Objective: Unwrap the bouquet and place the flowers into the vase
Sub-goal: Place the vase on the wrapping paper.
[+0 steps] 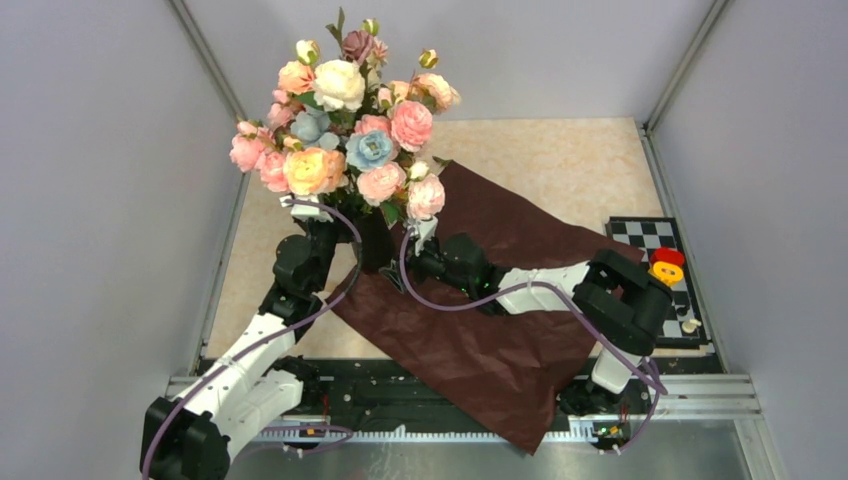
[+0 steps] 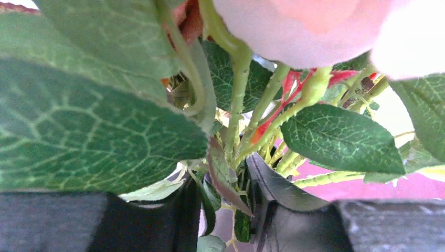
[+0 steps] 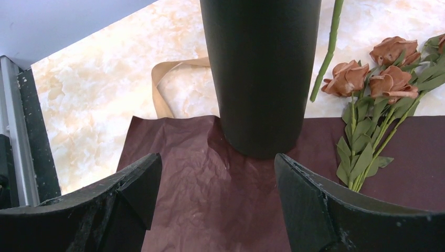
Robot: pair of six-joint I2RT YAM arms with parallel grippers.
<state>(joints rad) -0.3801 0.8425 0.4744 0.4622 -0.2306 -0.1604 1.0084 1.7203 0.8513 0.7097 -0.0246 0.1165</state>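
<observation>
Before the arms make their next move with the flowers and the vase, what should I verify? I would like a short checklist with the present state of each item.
1. The tall black vase stands upright at the edge of the maroon crinkled paper: ok.
2. The right gripper is open, jaws short of the vase: ok.
3. The left gripper is free of stems: cannot tell, leaves fill its view.
4. All flowers are in the vase: not ok, the brownish roses lie beside it.
5. The tan ribbon is off, lying on the table: ok.
</observation>
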